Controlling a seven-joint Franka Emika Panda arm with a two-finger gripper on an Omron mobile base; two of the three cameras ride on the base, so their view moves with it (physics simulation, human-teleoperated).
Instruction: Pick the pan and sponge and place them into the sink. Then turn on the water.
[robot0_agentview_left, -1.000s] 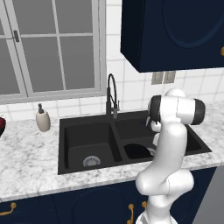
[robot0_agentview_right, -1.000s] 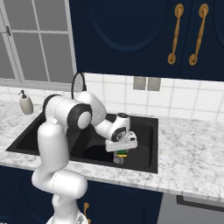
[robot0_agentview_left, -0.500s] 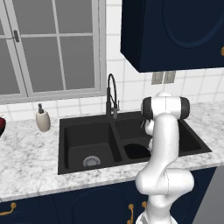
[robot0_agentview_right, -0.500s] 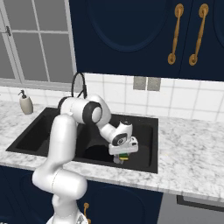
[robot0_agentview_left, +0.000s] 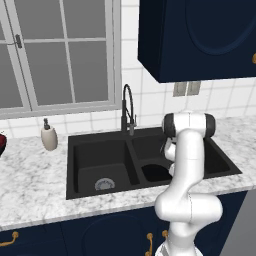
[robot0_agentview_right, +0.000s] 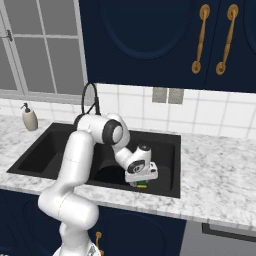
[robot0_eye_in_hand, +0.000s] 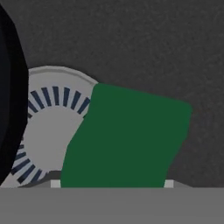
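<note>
While gripper (robot0_agentview_right: 140, 181) is hanging low in right basin of sink (robot0_agentview_right: 165, 145), it's clamping sponge (robot0_eye_in_hand: 124, 138), green side facing hand camera, drain (robot0_eye_in_hand: 48, 127) right beneath. Pan (robot0_agentview_left: 156, 172) looking already parked in same basin, near side. So pan's done I'd say, sponge nearly dropping in. Faucet (robot0_agentview_left: 128, 109) sitting dry, water part waiting.
</note>
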